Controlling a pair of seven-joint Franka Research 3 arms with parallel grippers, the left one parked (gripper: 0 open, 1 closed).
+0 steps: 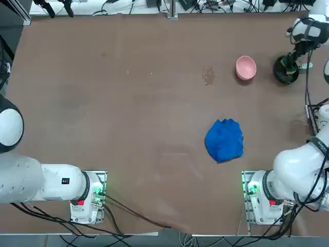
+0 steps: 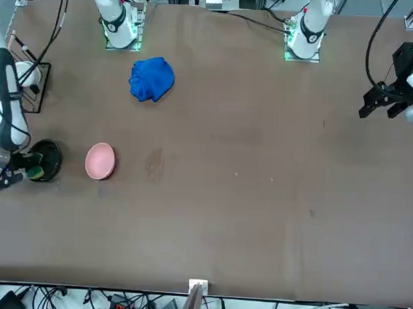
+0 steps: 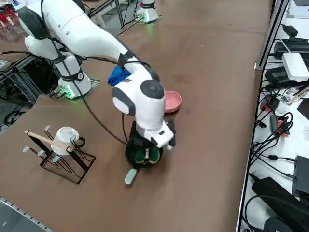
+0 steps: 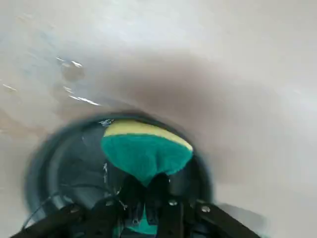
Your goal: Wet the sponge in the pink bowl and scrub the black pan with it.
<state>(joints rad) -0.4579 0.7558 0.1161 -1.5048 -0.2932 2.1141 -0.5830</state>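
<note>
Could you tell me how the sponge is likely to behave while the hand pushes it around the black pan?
The sponge, pinched in the right hand, bulges around the grip, so it is probably soft and will squash. Droplets glint on the black pan, so it may slide easily. It looks light, unlikely to shift the pan.

On the table: one pink bowl (image 1: 245, 67), one black pan (image 1: 284, 72), one sponge (image 4: 146, 148), one blue cloth (image 1: 224, 140). One wire rack (image 3: 60, 159) holding one white mug (image 3: 64, 137) stands apart. One wet patch (image 1: 208, 76) marks the tabletop.
</note>
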